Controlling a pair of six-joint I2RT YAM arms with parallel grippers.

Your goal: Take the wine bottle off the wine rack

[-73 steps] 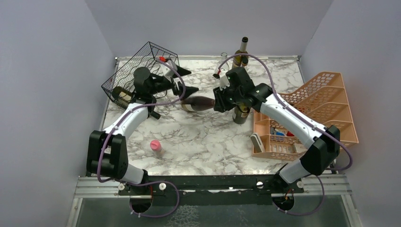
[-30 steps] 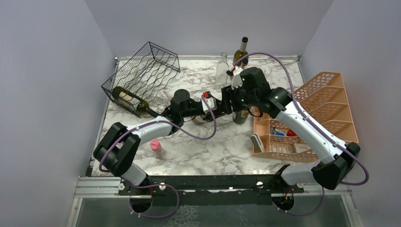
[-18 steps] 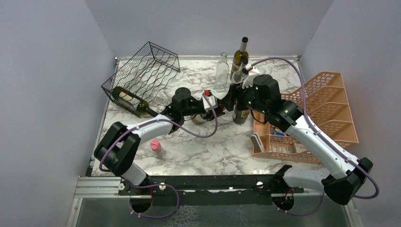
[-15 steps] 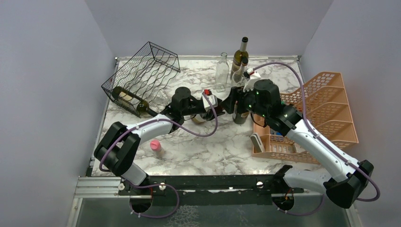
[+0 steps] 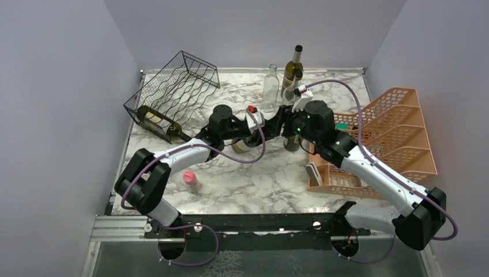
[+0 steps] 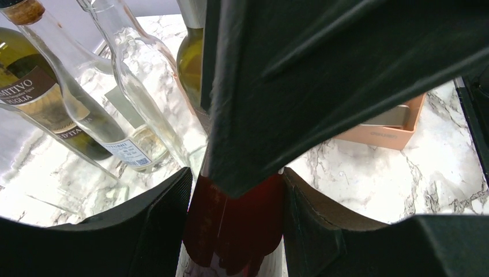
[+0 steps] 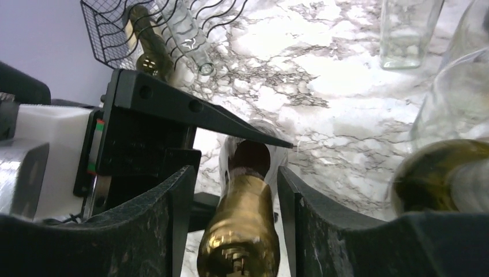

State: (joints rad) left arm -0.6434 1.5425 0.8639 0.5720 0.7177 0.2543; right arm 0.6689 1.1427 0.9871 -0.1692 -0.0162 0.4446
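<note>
The wine bottle [image 5: 242, 143] hangs tilted over the middle of the table, away from the black wire wine rack [image 5: 179, 81] at the back left. My left gripper [image 5: 260, 134] is shut on its dark red body [image 6: 233, 222]. My right gripper [image 5: 282, 127] faces the left one, and its fingers [image 7: 173, 219] stand on either side of the gold foil neck [image 7: 242, 231]. A narrow gap shows on the left side of the neck. A second bottle [image 5: 154, 120] lies in the rack's lowest cell.
Upright bottles stand at the back: a green one [image 5: 295, 62] and a clear one [image 5: 270, 86]. A dark one [image 5: 292, 142] stands beside the peach organizer [image 5: 398, 133] on the right. A small pink object [image 5: 189, 178] sits near the front left.
My left gripper has closed on the bottle near the table's middle. My right gripper has drawn back along the bottle to its neck, and its jaws have widened.
</note>
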